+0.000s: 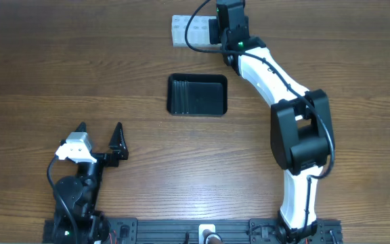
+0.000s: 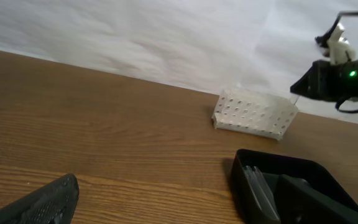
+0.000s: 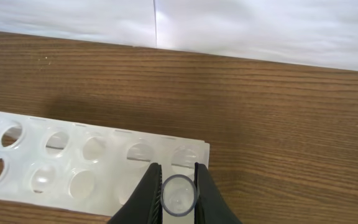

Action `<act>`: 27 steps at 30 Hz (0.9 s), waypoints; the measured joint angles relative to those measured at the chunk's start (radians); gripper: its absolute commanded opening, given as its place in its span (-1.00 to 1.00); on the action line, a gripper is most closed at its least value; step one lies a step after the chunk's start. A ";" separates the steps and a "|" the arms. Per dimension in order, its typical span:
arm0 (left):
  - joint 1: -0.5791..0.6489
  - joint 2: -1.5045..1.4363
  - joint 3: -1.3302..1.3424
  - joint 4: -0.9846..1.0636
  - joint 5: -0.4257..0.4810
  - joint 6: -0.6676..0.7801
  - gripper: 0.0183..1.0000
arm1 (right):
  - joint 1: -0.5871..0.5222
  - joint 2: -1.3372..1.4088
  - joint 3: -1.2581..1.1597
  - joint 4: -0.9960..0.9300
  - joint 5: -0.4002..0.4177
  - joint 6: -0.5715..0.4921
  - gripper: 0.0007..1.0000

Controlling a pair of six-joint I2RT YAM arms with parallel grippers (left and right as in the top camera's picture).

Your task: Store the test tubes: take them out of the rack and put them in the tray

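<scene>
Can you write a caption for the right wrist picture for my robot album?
The right gripper pinches a clear tube at the corner of the white rack on the wooden table.

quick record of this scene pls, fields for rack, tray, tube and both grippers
rack: white, many holes, on the far side of the table; holes seen in the right wrist view look empty
tray: black, nearer the arms than the rack, apart from it
test tube: clear, upright, at the rack's end
right gripper: shut on the test tube, over the rack's end
left gripper: open, near its own base, away from rack and tray
</scene>
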 measured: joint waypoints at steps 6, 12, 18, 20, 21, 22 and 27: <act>0.000 0.000 0.000 0.000 0.000 0.000 1.00 | 0.017 -0.201 -0.003 -0.018 -0.001 0.000 -0.89; 0.000 0.000 0.000 0.000 0.000 0.000 1.00 | 0.033 -0.461 0.000 -0.173 0.000 0.005 -0.89; 0.000 0.000 0.000 0.000 0.000 0.000 1.00 | 0.082 -0.572 0.015 -0.570 -0.008 0.116 -0.89; 0.000 0.000 0.000 0.000 0.000 0.000 1.00 | 0.089 -0.556 -0.005 -0.644 -0.024 0.163 -0.89; 0.000 0.000 0.000 0.000 0.000 0.000 1.00 | 0.092 -0.544 -0.021 -0.660 -0.032 0.187 -0.88; 0.000 0.000 0.000 0.000 0.000 0.000 1.00 | 0.093 -0.526 -0.047 -0.663 -0.044 0.216 -0.88; 0.000 0.000 0.000 0.000 0.000 0.000 1.00 | 0.093 -0.423 -0.163 -0.591 -0.110 0.299 -0.87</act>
